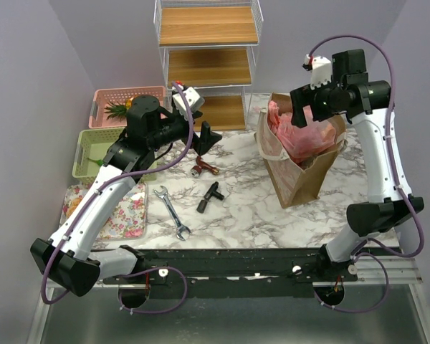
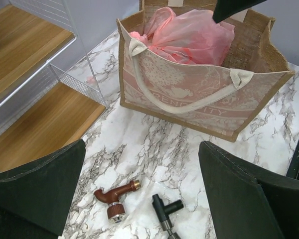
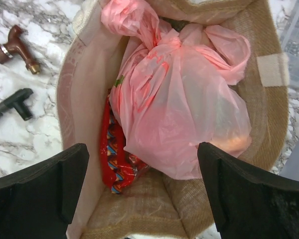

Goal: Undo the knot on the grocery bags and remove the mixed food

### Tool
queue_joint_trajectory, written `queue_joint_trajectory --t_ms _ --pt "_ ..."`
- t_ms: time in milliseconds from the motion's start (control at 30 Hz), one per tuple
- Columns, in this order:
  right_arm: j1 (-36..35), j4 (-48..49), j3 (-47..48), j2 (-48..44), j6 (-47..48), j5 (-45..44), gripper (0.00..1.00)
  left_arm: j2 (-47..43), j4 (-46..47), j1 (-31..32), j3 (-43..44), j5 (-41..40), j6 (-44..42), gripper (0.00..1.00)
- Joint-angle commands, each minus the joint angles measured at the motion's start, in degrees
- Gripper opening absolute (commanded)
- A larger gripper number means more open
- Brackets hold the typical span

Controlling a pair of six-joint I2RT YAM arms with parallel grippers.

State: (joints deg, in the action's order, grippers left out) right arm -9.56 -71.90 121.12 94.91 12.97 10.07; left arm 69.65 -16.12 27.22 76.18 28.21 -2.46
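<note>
The brown woven tote bag [image 1: 304,175] stands upright on the right part of the marble-patterned tabletop [image 1: 251,218], towards its far edge. Its cloth is coarse like jute, with a pale pink printed panel on one side and flat cream handles. Inside sits the pink plastic bag [image 3: 184,114], thin, crinkled and half transparent, swollen into a round shape. The knot [image 3: 167,40] is a small tight lump at its top, with two loose pink ends spreading out from it. Something orange [image 3: 235,142] shows dimly through the film near the tote's wall. A red snack packet [image 3: 112,154], glossy and wrinkled, is pressed between the pink bag and the tote's inner side.

The right gripper [image 1: 299,109] hangs over the tote's mouth, its fingers spread wide, holding nothing. The left gripper [image 1: 205,136] is near the middle of the far edge, also fully spread and holding nothing.

A brown tap with metal ends [image 2: 115,196], a black T-shaped tool [image 1: 211,195] and a steel wrench [image 1: 173,211] lie in the middle of the tabletop. Between them and the tote, bare marble shows. A flowered tray [image 1: 125,211] lies at the left edge, and a green basket [image 1: 93,154] and a pink basket [image 1: 122,100] are beyond it. A wire shelf with wooden boards [image 1: 208,43] stands on the tabletop at the far edge.
</note>
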Motion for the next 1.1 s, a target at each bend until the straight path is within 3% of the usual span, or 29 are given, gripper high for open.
queue_joint_trajectory --t_ms 0,367,600,733,867,1000,1067 --pt "-0.73 4.75 -3.41 2.40 6.34 1.45 0.99 -0.19 -0.96 0.02 1.47 2.70 -1.06 0.99" --pt "-2.19 7.37 1.96 16.08 14.97 1.54 0.98 1.80 -3.11 0.02 2.84 1.09 -1.67 0.99" --pt "-2.57 13.86 -8.41 18.05 16.50 0.24 0.98 2.34 -5.05 0.00 3.71 -0.69 -2.53 0.99" --pt "-2.57 16.45 -14.35 18.32 16.43 1.31 0.91 2.55 -6.04 0.01 3.78 -1.27 -3.32 0.99" --pt "-2.57 17.49 -17.67 18.90 16.67 0.69 0.73 2.99 -7.28 -0.02 4.16 -2.03 -4.16 0.98" --pt "-2.56 15.98 -15.54 18.11 16.27 1.49 0.37 3.35 -7.87 0.01 4.75 -2.68 -4.23 0.99" --pt "-2.57 14.62 -11.97 17.20 15.19 1.75 0.13 3.30 -7.87 -0.12 4.90 -2.88 -3.81 0.99"
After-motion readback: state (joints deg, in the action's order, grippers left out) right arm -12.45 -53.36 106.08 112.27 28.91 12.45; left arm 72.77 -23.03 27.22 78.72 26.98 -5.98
